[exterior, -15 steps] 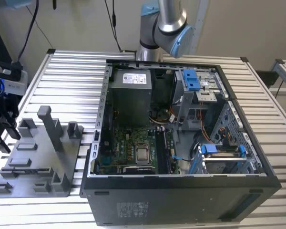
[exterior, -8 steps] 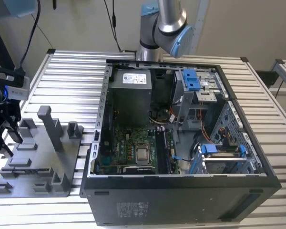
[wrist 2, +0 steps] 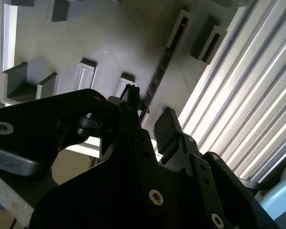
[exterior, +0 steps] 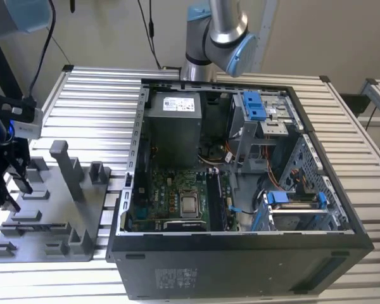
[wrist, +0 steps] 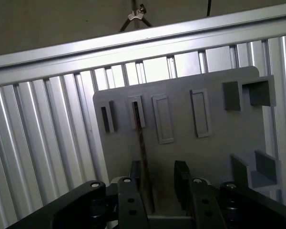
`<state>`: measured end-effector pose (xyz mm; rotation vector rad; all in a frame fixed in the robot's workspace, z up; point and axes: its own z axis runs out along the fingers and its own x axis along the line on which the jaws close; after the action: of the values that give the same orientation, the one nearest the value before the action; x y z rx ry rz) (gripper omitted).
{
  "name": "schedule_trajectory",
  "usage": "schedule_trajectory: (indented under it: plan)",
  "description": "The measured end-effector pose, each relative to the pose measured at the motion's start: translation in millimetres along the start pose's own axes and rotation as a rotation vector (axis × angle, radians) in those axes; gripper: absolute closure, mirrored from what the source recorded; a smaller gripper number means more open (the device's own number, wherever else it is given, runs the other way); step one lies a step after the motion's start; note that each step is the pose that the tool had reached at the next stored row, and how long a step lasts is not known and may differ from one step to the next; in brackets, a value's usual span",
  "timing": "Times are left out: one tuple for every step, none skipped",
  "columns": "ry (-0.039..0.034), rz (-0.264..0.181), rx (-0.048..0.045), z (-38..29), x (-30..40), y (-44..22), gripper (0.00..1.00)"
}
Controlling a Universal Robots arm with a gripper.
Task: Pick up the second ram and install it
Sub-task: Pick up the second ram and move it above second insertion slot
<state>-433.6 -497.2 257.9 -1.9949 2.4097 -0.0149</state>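
The second ram (wrist: 142, 143) is a thin dark stick standing on edge in a slot of the grey holder plate (wrist: 219, 138). In the second wrist view the second ram (wrist 2: 159, 71) runs away from the fingers across the plate (wrist 2: 86, 38). My gripper (wrist: 158, 177) is open and hangs low over the stick's near end. The stick passes between the two fingers, close to one finger (wrist: 135, 174) and apart from the other. In the exterior view the gripper (exterior: 12, 190) is at the far left, over the holder plate (exterior: 50, 247).
An open computer case (exterior: 240, 259) lies in the middle of the ribbed metal table (exterior: 95, 101), with its motherboard (exterior: 177, 202) exposed and blue drive clips (exterior: 253, 104) at the back. Grey upright blocks (exterior: 66, 168) rise from the holder plate beside my gripper.
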Motion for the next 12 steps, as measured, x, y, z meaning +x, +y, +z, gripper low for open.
schedule_trajectory:
  plan:
    - [0.0000,0.000,0.0000,1.0,0.0,0.0,0.58]
    - [0.0000,0.000,-0.0001,2.0,0.0,0.1,0.58]
    - [0.0001,0.000,-0.0001,3.0,0.0,0.1,0.58]
    - [0.0001,0.000,-0.0001,4.0,0.0,0.1,0.58]
    - [0.0001,0.000,-0.0001,5.0,0.0,0.1,0.58]
    - [0.0000,0.000,0.0000,6.0,0.0,0.1,0.58]
    - [0.0000,0.000,-0.0001,7.0,0.0,0.1,0.58]
    - [0.0000,0.000,-0.0001,7.9,0.0,0.1,0.58]
    - [0.0001,0.000,-0.0001,8.8,0.0,0.2,0.58]
    - [0.0000,0.000,-0.0001,9.7,0.0,0.2,0.58]
    - [0.0000,0.000,-0.0001,10.7,0.0,0.2,0.58]
    - [0.0000,0.000,0.0000,11.7,0.0,0.2,0.58]
